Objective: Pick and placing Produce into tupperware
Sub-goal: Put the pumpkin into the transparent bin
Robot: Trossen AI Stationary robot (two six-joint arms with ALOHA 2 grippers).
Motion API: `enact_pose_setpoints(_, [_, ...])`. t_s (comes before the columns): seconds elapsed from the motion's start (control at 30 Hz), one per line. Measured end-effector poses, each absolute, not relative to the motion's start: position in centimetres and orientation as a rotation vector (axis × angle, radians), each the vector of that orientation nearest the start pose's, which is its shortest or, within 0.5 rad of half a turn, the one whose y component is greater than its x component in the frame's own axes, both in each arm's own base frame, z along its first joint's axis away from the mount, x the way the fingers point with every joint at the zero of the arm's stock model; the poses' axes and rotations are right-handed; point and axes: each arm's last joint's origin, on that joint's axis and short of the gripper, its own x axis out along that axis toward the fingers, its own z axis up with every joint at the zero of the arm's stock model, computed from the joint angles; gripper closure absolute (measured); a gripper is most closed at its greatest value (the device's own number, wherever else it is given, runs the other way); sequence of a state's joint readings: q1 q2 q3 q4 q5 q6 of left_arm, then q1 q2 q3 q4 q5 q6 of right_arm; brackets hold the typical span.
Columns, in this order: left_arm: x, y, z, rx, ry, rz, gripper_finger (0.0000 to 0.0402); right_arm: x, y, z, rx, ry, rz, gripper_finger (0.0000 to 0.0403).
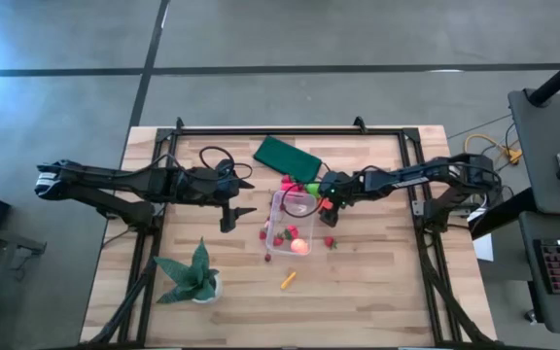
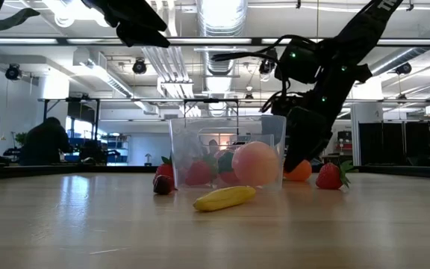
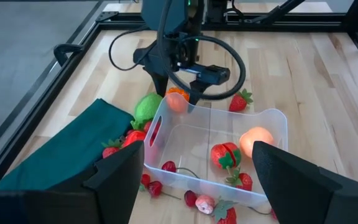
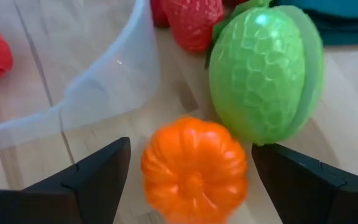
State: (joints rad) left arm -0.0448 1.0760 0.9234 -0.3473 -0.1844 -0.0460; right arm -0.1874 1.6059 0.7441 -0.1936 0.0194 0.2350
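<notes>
A: High view: right gripper (image 1: 327, 201) sits at the tupperware (image 1: 292, 227) right rim; left gripper (image 1: 227, 220) waits well left of it, jaws spread.

B: Low view?

A: Right gripper (image 2: 304, 153) is low behind the box, orange piece (image 2: 298, 170) at its tips.

B: Left wrist view?

A: Box (image 3: 277, 118) ahead, the other arm over the orange piece (image 3: 177, 99).

B: Right wrist view?

A: Fingers spread, nothing pinched; orange piece (image 4: 194, 168) dead centre between them, round, no long axis. Green piece (image 4: 266, 71) just beyond. Right arm nearer, I judge.
</notes>
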Motion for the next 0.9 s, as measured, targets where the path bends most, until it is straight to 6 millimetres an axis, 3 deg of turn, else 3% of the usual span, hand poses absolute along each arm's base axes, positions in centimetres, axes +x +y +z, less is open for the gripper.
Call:
enact_pose_setpoints(0.47, [23.04, -0.5, 31.16, 0.012, 0.495, 0.148, 0.0118, 27.97, -5.03, 13.11, 0.305, 1.055, -0.308, 0.0078])
enact_pose_setpoints(0.77, [23.06, -0.5, 31.15, 0.012, 0.495, 0.148, 0.0118, 28.0, -5.04, 13.0, 0.312, 1.056, -0.312, 0.0166])
enact_pose_setpoints(0.9, [23.06, -0.5, 31.15, 0.012, 0.495, 0.148, 0.0118, 28.0, -5.04, 13.0, 0.319, 1.055, -0.316, 0.0175])
